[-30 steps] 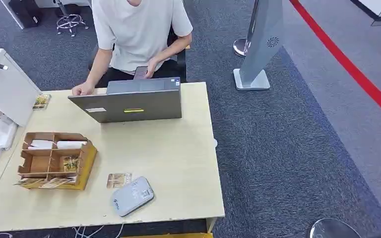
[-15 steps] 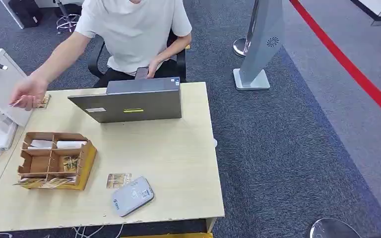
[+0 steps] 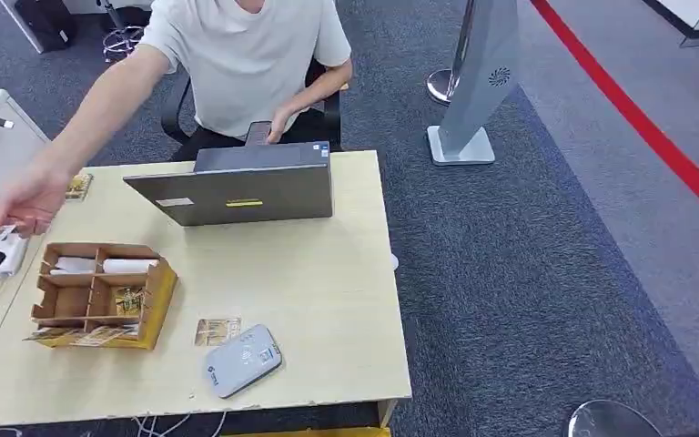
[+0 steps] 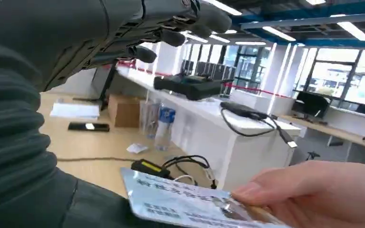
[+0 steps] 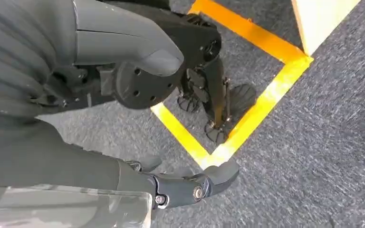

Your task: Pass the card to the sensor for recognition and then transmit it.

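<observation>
- The left hand [image 4: 123, 33] has its dark fingers [image 4: 171, 37] spread apart and lifted above the card [image 4: 180, 204], with nothing between them; the hand is released, ready to receive.
- In the left wrist view the card sits just beside the hand's grey cover, held by one end in a person's hand [image 4: 313, 190], its printed face turned toward the camera. I cannot tell whether it touches the robot's palm yet.
- The card looks thin, flat, stiff and light, with a glossy face that is likely to slip. I judge the free end, the one away from the person's fingertips, as the place to pinch it, thumb on one face and fingers on the other, leaving most of the face bare for the reader.
- In the head view the person's hand [image 3: 20, 205] reaches out over the left end of the table [image 3: 328, 300], toward the picture's left edge, where the left arm comes in.
- The sensor [image 3: 242, 360], a flat grey reader, lies near the front edge of the table with another card [image 3: 217, 330] touching its far side; a cardboard organiser [image 3: 100, 296] holding more cards stands near, and a laptop [image 3: 241, 187] is further back.
- The right hand [image 5: 185, 185] hangs beside the robot's body over grey carpet and yellow floor tape [image 5: 247, 128], its fingers loosely extended and holding nothing.
</observation>
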Controlling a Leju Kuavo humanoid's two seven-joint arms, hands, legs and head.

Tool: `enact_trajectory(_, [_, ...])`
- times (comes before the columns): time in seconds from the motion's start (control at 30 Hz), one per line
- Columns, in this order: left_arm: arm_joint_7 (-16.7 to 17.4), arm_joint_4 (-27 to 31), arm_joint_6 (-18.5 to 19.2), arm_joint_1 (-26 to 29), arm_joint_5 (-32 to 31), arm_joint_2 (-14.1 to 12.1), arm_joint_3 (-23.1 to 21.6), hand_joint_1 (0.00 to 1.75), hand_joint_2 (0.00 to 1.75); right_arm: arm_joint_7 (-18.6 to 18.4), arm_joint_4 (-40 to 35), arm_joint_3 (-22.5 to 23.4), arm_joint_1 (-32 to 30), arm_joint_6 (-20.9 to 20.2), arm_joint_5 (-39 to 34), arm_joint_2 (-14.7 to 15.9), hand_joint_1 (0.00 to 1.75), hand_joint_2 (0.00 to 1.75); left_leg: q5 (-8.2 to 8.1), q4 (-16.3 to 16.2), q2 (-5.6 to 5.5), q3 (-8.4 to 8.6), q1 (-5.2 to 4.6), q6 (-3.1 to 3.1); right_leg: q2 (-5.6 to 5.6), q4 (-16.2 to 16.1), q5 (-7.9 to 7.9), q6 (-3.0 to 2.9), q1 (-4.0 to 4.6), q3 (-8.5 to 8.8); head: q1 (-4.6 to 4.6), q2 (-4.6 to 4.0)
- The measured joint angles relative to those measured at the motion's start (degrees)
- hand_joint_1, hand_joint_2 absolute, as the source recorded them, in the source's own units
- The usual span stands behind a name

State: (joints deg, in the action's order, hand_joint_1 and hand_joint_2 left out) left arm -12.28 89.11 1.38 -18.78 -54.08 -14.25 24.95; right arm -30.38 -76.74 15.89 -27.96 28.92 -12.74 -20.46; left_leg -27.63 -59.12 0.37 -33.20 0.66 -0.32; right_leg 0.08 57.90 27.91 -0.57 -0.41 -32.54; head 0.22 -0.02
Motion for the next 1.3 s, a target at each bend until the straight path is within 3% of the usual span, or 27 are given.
enact_trajectory(0.53, [6.7,0.7,-3.0,-4.2,-19.5,-7.5,-22.4,0.00,1.75,-4.1,-7.8,-1.8,-5.8,-4.8,4.9,0.0,0.00,1.75,0.02,0.0,0.01,0.00,0.00,-0.01,0.00,0.0,-0.05,-0.04,0.00,-0.02,0.00,0.00])
enact_trajectory(0.73, [8.4,0.7,-3.7,-5.2,-23.1,-9.0,-26.2,0.00,1.75,-4.8,-10.1,-2.5,-7.3,-6.8,6.1,0.0,0.00,1.75,0.02,0.0,0.02,-0.01,0.00,-0.01,0.01,0.0,-0.05,-0.04,0.00,-0.03,0.02,0.00])
enact_trajectory(1.03, [8.7,0.7,-3.8,-5.3,-22.8,-9.2,-27.5,0.00,1.75,-4.8,-10.6,-3.3,-7.6,-6.8,6.4,0.0,0.00,1.75,0.02,0.0,0.01,-0.02,0.00,-0.01,0.01,0.0,-0.05,-0.04,0.00,-0.03,0.00,0.00])
enact_trajectory(1.07, [8.7,0.7,-3.8,-5.3,-22.8,-9.2,-27.5,1.75,1.75,-4.8,-10.6,-3.3,-7.6,-6.8,6.4,0.0,0.00,1.75,0.02,0.0,0.01,-0.02,0.00,-0.01,0.01,0.0,-0.05,-0.04,0.00,-0.03,0.00,0.00])
enact_trajectory(1.3, [8.5,0.7,-3.6,-5.3,-21.7,-9.5,-27.7,1.75,1.75,-4.7,-10.6,-3.5,-7.8,-6.8,6.7,0.0,0.00,1.75,0.02,0.0,0.01,-0.02,0.00,-0.02,0.01,0.0,-0.05,-0.04,0.00,-0.03,0.00,0.00])
